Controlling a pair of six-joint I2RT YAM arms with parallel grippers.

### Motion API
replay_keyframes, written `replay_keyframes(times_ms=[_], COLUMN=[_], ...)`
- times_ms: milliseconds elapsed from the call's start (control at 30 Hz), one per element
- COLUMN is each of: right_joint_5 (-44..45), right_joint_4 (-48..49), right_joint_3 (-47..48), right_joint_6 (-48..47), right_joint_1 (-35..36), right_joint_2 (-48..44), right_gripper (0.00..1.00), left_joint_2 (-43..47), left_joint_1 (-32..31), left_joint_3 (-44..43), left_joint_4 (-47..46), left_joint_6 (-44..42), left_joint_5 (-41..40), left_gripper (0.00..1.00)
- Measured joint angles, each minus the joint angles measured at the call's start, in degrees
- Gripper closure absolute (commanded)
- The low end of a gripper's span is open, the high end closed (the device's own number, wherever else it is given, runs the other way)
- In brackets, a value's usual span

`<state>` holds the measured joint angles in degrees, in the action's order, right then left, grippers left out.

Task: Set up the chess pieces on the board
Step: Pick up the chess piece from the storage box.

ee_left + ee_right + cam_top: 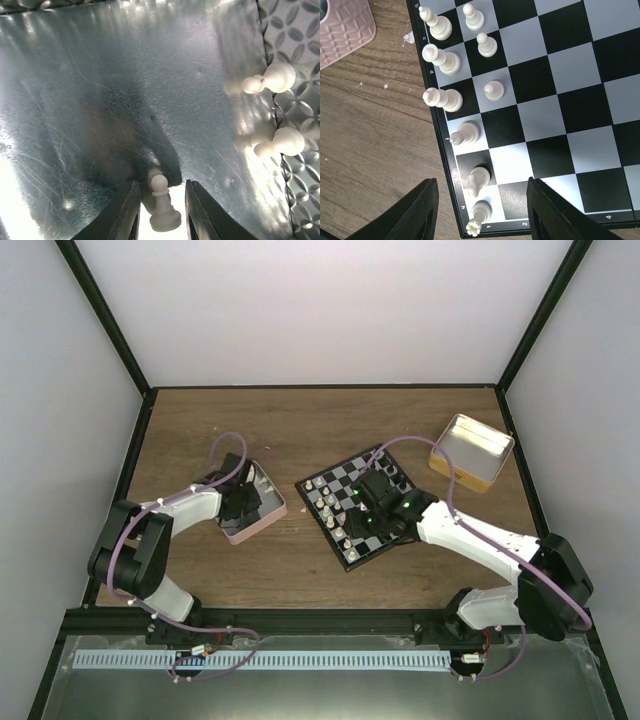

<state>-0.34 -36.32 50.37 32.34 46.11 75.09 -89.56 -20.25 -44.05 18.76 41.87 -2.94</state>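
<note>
In the left wrist view my left gripper (161,183) is down inside a metal tin (100,75). Its jaws stand narrowly open on either side of a cream-white pawn (164,212) lying on its side, with a thin gap on each side. Two more white pawns (272,78) (282,141) lie at the tin's right wall. My right gripper (481,182) hovers open over the board's (560,100) corner, holding nothing. Below it stand a white rook (480,214), a knight (478,181) and a bishop (464,134). Further white pieces line that edge, with pawns (493,90) one file in. From above, the board (345,475) lies centre-right.
The pink-sided tin (262,525) holding my left gripper (240,502) sits left of the board. A yellow tin (471,452) stands open at the back right. My right gripper (368,505) and arm cover much of the board's near side. Black frame posts border the table.
</note>
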Motion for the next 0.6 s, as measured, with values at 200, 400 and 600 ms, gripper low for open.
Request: replay_keyframes(times_ms=[200, 400, 600], right_joint_5=[0.5, 0.79, 1.66], right_joint_4=[1.29, 1.95, 2.25], right_joint_3=[-0.22, -0.72, -0.72], right_joint_6=[0.0, -0.15, -0.15], right_joint_1=[0.0, 0.02, 0.02], right_joint_2=[-0.24, -0.68, -1.99], right_gripper=[0.51, 0.52, 0.52], left_joint_2=[-0.35, -0.35, -0.39], left_joint_1=[-0.09, -0.33, -0.37], left_joint_3=[-0.74, -0.98, -1.27], left_joint_4=[1.46, 2.27, 3.23], left_joint_6=[-1.77, -3.19, -4.35], left_joint_5=[0.02, 0.33, 0.39], left_gripper=[0.73, 0.79, 0.87])
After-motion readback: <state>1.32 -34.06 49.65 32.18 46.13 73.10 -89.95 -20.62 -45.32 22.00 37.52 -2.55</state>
